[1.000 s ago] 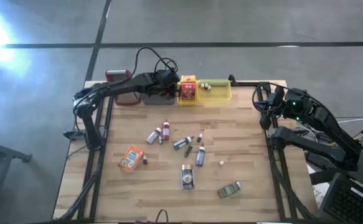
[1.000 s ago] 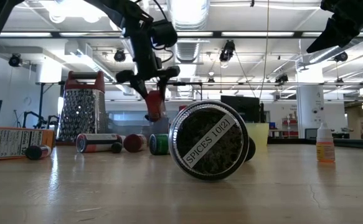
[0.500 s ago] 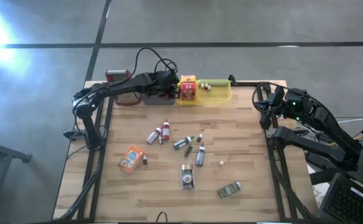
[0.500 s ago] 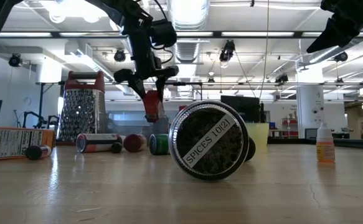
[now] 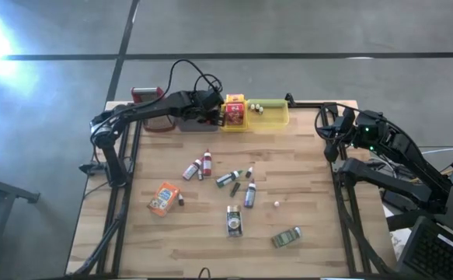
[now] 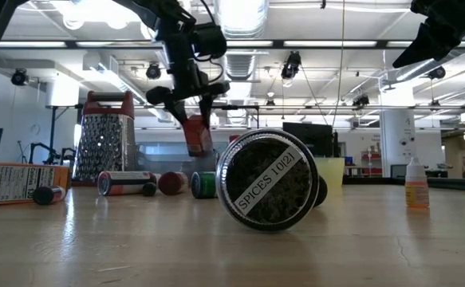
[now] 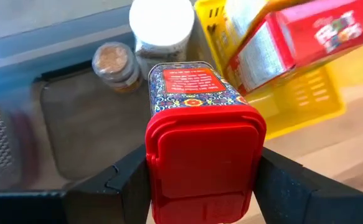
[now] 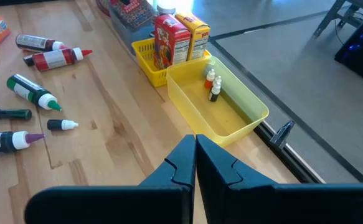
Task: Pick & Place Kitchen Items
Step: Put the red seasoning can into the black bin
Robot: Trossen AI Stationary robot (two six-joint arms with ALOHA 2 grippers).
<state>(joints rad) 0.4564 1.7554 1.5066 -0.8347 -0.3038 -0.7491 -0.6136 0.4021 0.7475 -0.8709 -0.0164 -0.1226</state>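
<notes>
— Where is the left gripper (image 7: pixel 201 186)?

— At the far edge of the table, above the dark grey tray (image 7: pixel 75 118), beside the yellow slotted basket (image 7: pixel 306 93). Its jaws pinch a red-capped rectangular spice tin with a blue patterned label (image 7: pixel 197 118), lifted clear of the tray in the low view.

— What lies in the tray?

— A white-lidded jar (image 7: pixel 161 25) and a small glass jar of brown spice (image 7: pixel 114 62). A red carton (image 7: pixel 306 37) stands in the basket.

— And the right gripper (image 8: pixel 195 163)?

— Above the table's right side, fingers pressed together, holding nothing. The other bottles and an orange packet (image 5: pixel 163 198) lie scattered on the wooden tabletop (image 5: pixel 319 194).
</notes>
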